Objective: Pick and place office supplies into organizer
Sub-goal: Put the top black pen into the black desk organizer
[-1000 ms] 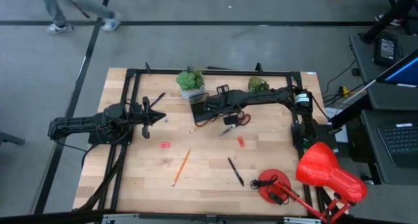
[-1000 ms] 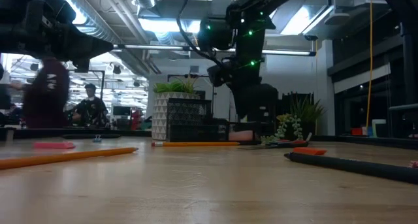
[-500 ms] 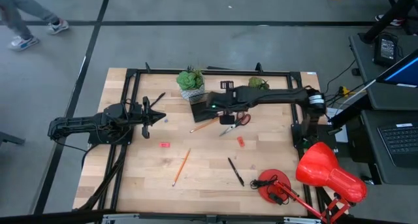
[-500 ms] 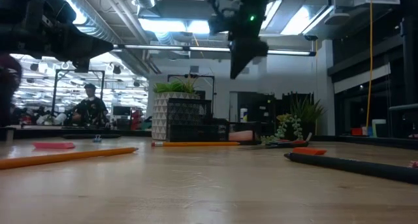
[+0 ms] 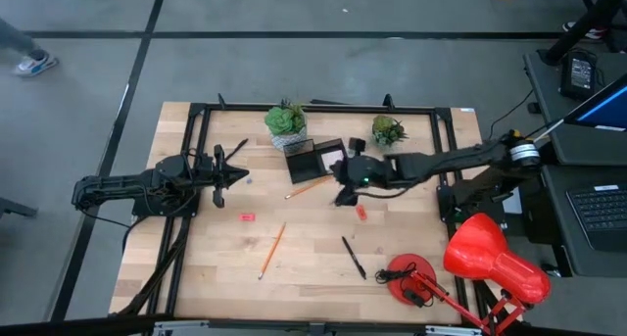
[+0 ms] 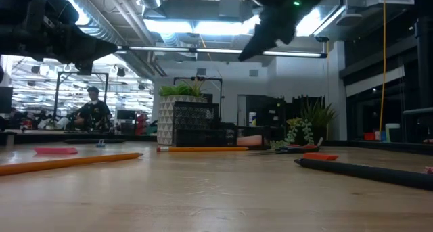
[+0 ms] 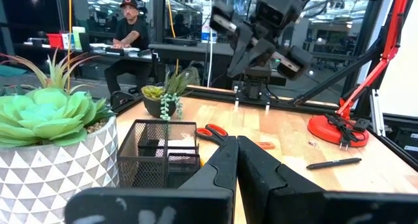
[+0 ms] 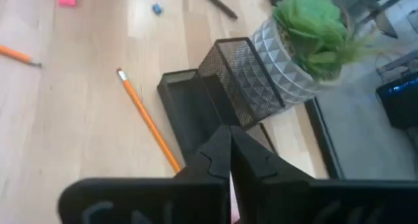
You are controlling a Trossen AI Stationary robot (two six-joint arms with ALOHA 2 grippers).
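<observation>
— Checking the high view first: what has changed?
— The right gripper (image 5: pixel 343 193) has pulled back from over the organizer (image 5: pixel 312 162) toward the middle of the desk (image 5: pixel 216 267). Its fingers, half apart a second ago, are now clenched on nothing visible. A pale pink patch, probably the sticky-note pad (image 5: pixel 333 158), shows in the organizer. The left gripper (image 5: pixel 235 172) waits at the left side, fingers clenched and empty.
— And the low view?
— The right arm (image 6: pixel 270 19) has risen to the top of the picture and clears the organizer (image 6: pixel 196 134). One orange pencil (image 6: pixel 67 162), the black pen (image 6: pixel 365 171) and a pink eraser (image 6: pixel 55 150) lie loose on the desk.
— Left wrist view?
— The red-handled scissors (image 7: pixel 210 131) lie on the desk just beside the organizer, not in it.
— Right wrist view?
— The clenched fingers (image 8: pixel 215 155) point at the organizer, with the second pencil (image 8: pixel 147 123) lying beside it.
— What does that mean for the task?
— One placement appears complete. Scissors, pencils, pen and erasers remain outside, so most of the task is still ahead.
</observation>
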